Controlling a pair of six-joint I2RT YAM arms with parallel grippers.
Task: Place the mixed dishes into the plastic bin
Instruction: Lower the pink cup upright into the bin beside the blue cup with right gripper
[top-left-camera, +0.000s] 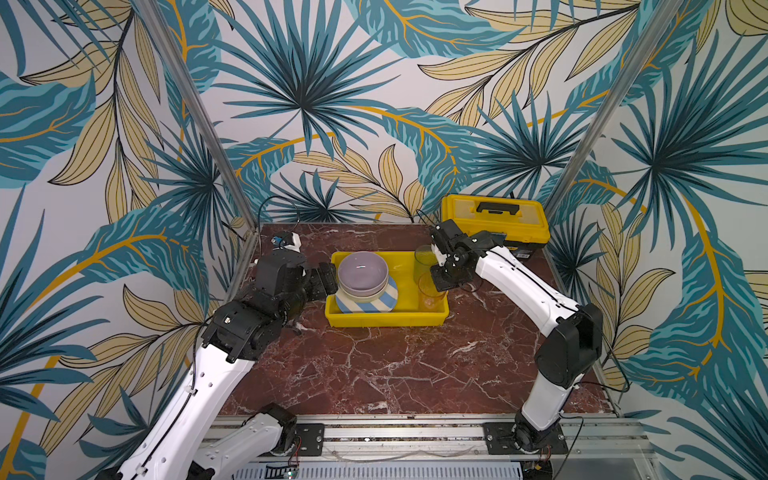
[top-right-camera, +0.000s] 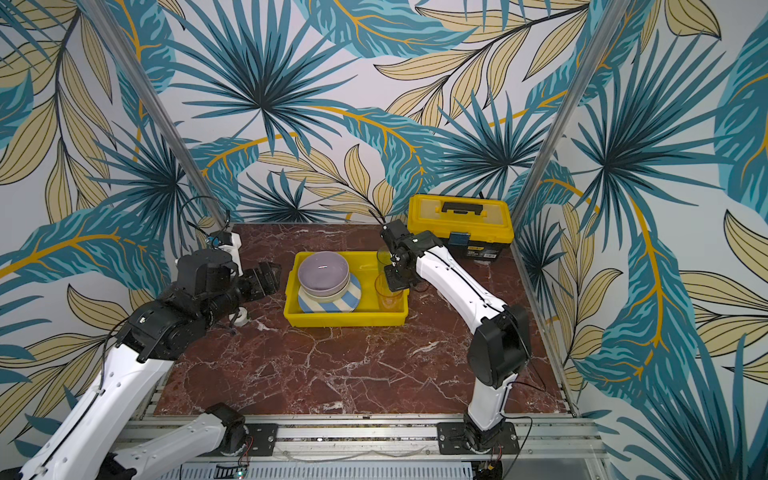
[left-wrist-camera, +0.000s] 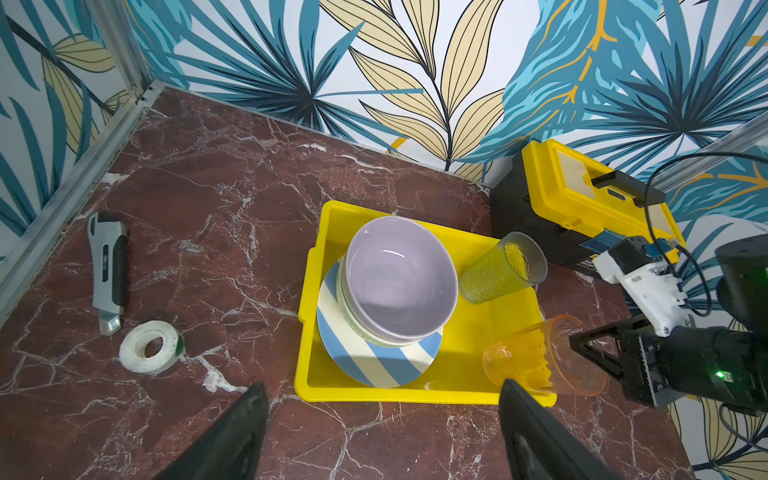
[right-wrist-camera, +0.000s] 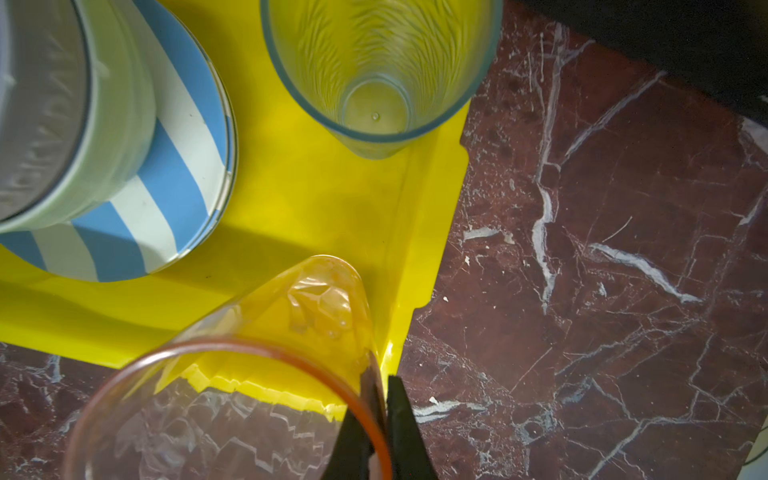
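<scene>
The yellow plastic bin sits mid-table. Inside it, a lilac bowl nests in a pale green bowl, both on a blue-white striped plate. A clear ribbed tumbler stands in the bin's far right corner. My right gripper is shut on the rim of an orange-tinted tumbler, one finger inside the rim and one outside. Its base is over the bin's near right corner. My left gripper is open and empty, just outside the bin's left wall.
A yellow-and-black toolbox stands at the back right, close behind my right arm. A grey utility knife and a roll of tape lie on the marble left of the bin. Patterned walls close in three sides.
</scene>
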